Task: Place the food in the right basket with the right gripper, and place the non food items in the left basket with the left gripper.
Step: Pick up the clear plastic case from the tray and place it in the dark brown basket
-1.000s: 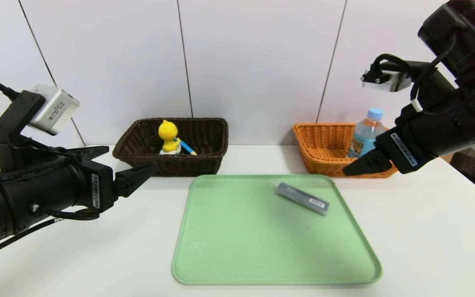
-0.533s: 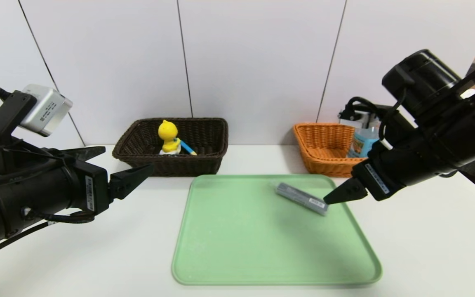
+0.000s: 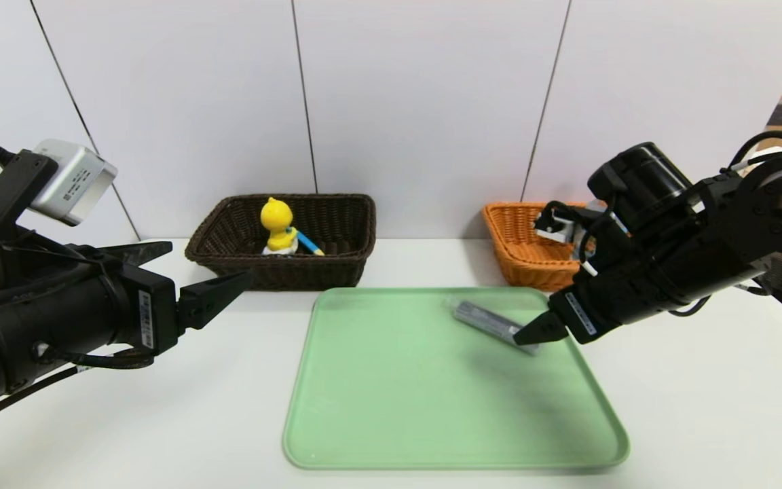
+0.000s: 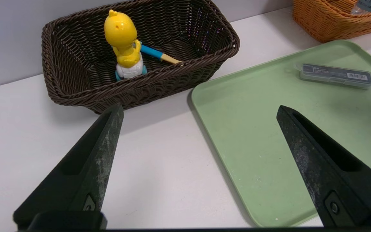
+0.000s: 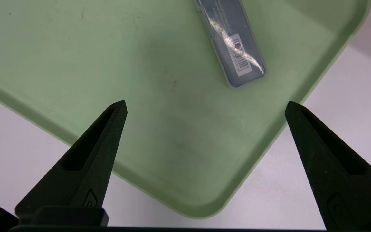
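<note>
Beyond the spread, unloaded black left gripper (image 4: 201, 109) sits the dark brown woven basket (image 4: 140, 93). The flat grey rectangular case (image 5: 232, 42) lies ahead of the empty, wide-parted black right gripper (image 5: 206, 101); careless lowering might knock it askew.

2 baskets (image 3: 282, 275), 1 tray (image 3: 455, 387), 1 duck toy (image 3: 277, 217), 1 case (image 3: 489, 320), 1 bottle (image 4: 370, 5).

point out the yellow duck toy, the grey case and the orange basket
yellow duck toy (image 4: 121, 30): left wrist view, on its head
grey case (image 4: 328, 73): left wrist view, on the middle of its top face
orange basket (image 3: 513, 234): head view, on the woven inner wall
</note>
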